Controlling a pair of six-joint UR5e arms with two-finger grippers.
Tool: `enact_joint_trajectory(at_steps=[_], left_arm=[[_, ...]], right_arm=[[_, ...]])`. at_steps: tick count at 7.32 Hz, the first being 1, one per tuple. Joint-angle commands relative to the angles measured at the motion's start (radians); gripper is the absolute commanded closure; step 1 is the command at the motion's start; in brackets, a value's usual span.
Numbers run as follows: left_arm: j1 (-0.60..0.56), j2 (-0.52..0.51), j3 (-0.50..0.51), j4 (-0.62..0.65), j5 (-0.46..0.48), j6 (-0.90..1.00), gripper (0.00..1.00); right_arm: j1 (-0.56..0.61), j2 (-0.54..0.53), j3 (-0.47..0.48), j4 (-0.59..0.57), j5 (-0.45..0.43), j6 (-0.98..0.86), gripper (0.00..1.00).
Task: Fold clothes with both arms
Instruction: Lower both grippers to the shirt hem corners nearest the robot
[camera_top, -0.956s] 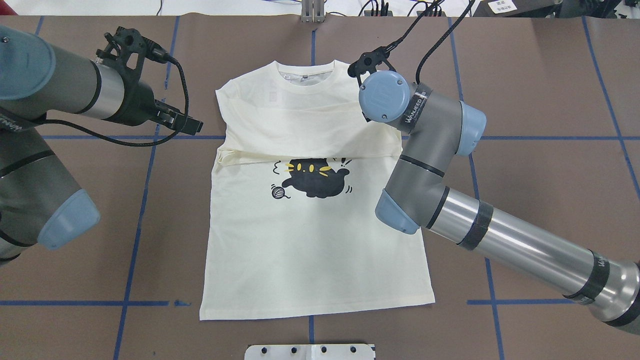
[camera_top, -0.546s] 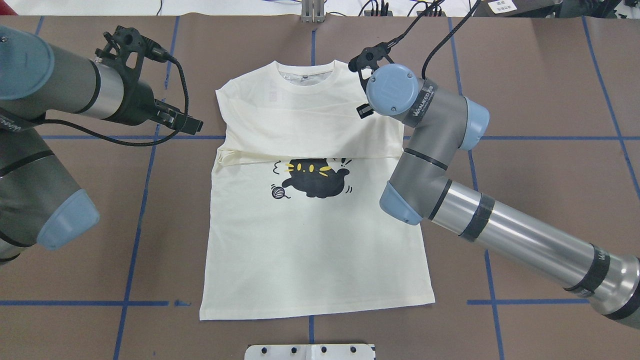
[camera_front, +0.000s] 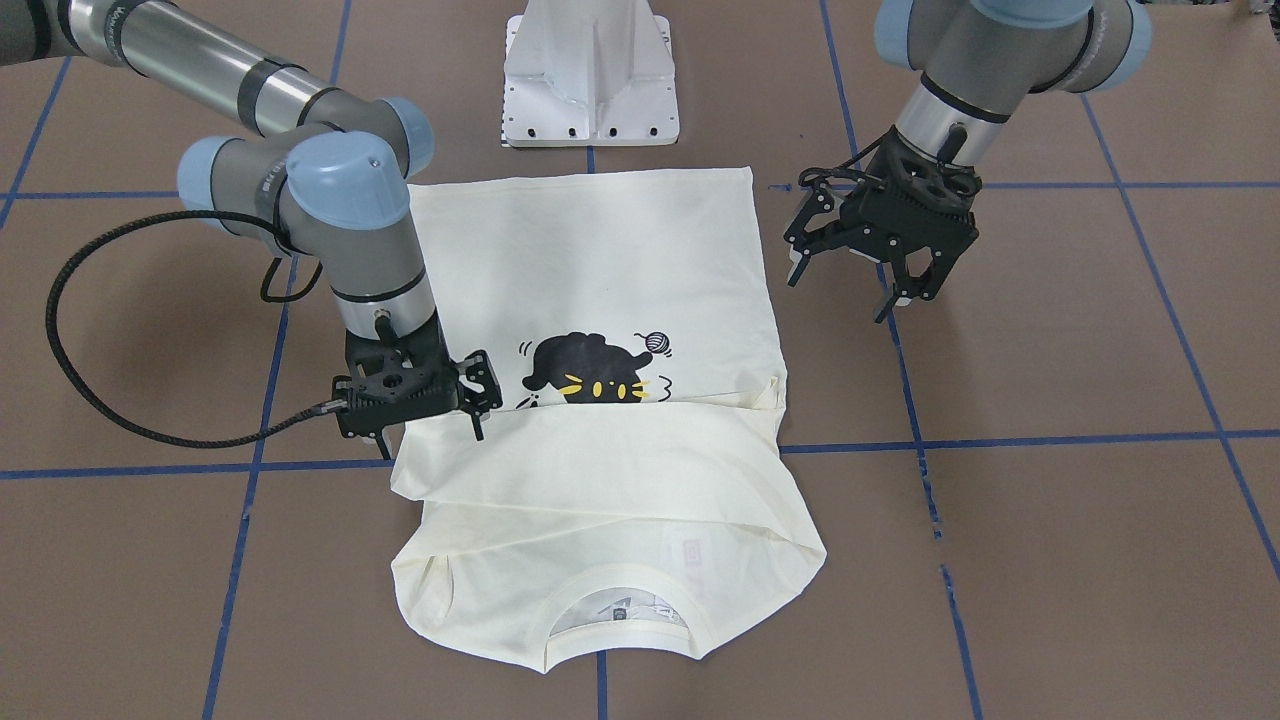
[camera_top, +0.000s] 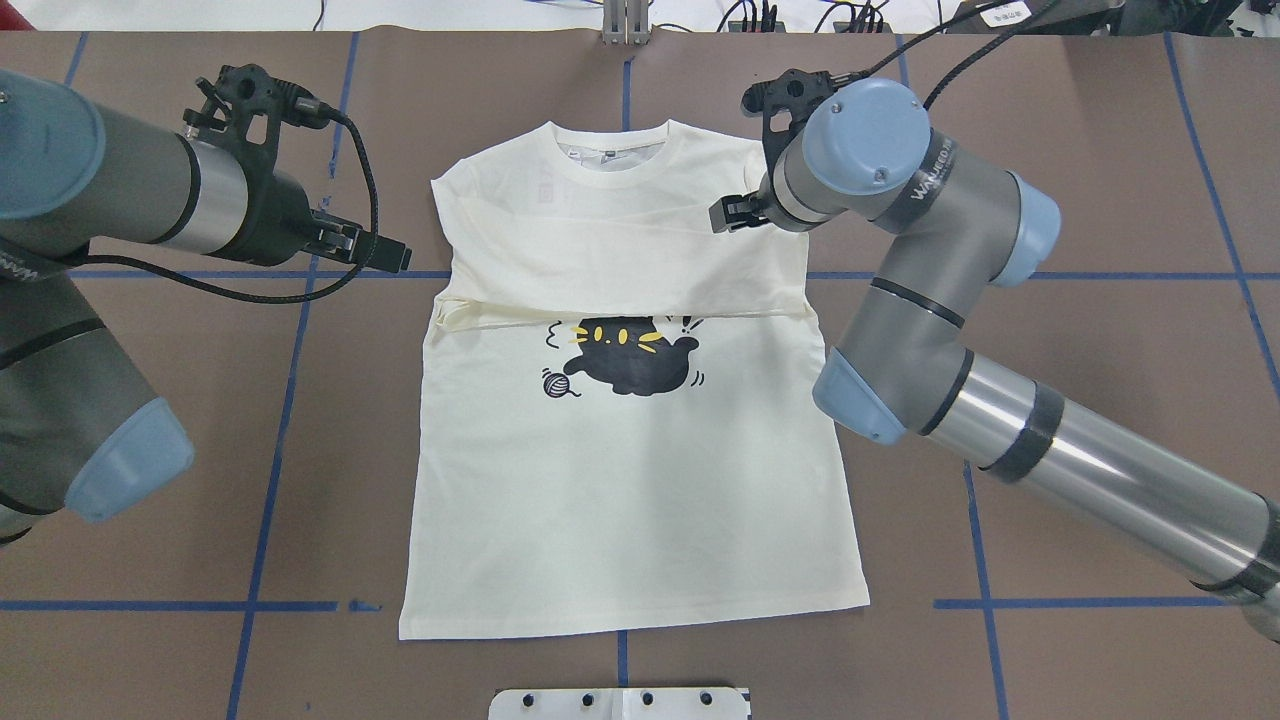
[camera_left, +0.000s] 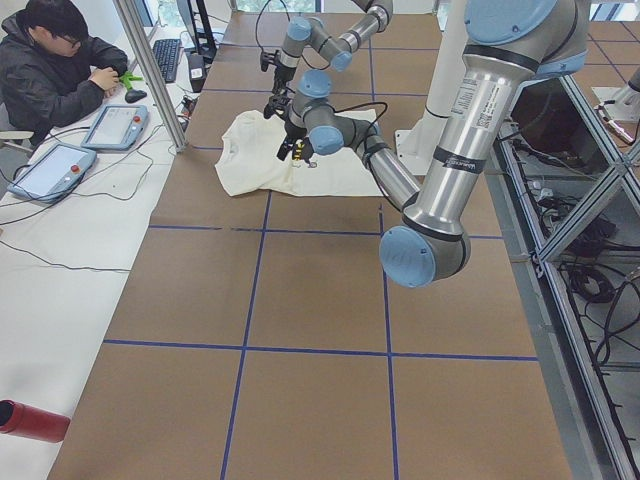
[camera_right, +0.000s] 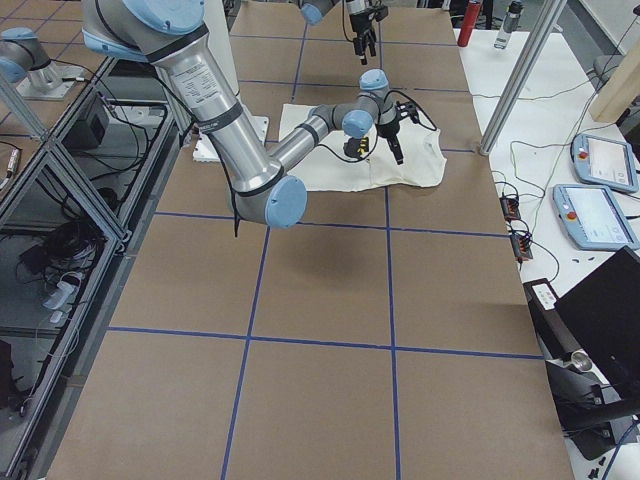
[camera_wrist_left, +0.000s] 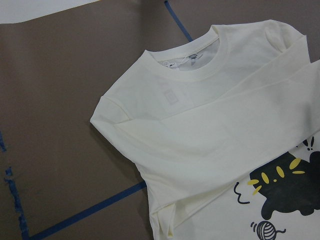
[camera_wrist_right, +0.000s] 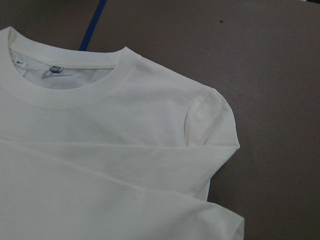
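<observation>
Your cream-white long-sleeved shirt lies flat on the brown surface, sleeves folded across its chest. The black left hand hangs beside it, and the black right hand is over its edge.

Bare table is open on both sides of the shirt and past its collar. Left gripper, jaws spread, hangs off the cloth on the robot's left. The left cable loops well above the table there. Right gripper, jaws spread, is over the shirt's opposite edge near the shoulder. The right elbow crosses above that edge and the right cable loops outboard. White base plate sits just off the hem.
</observation>
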Motion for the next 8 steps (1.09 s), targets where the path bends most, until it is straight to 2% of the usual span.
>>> enact_joint_trajectory(at_steps=[1, 2, 3, 4, 5, 6, 7, 8], left_arm=[[0.149, 0.034, -0.083, -0.003, 0.123, -0.297, 0.07], [0.221, 0.040, -0.108, -0.003, 0.171, -0.442, 0.15], [0.334, 0.071, -0.128, -0.003, 0.291, -0.554, 0.15], [0.428, 0.083, -0.138, -0.004, 0.371, -0.666, 0.15], [0.495, 0.090, -0.145, -0.004, 0.415, -0.740, 0.16], [0.564, 0.112, -0.146, -0.006, 0.468, -0.820, 0.21], [0.621, 0.181, -0.145, -0.077, 0.520, -0.901, 0.34], [0.681, 0.286, -0.140, -0.201, 0.592, -0.943, 0.38]], right_arm=[[-0.080, -0.247, 0.327, -0.001, 0.017, 0.315, 0.00], [-0.151, -0.372, 0.464, 0.001, -0.008, 0.414, 0.00], [-0.270, -0.482, 0.566, 0.002, -0.114, 0.480, 0.00], [-0.358, -0.523, 0.612, 0.048, -0.179, 0.603, 0.00], [-0.431, -0.584, 0.614, 0.156, -0.239, 0.664, 0.01], [-0.499, -0.677, 0.614, 0.305, -0.331, 0.703, 0.01], [-0.536, -0.737, 0.614, 0.340, -0.382, 0.743, 0.01], [-0.549, -0.741, 0.614, 0.340, -0.410, 0.751, 0.01]])
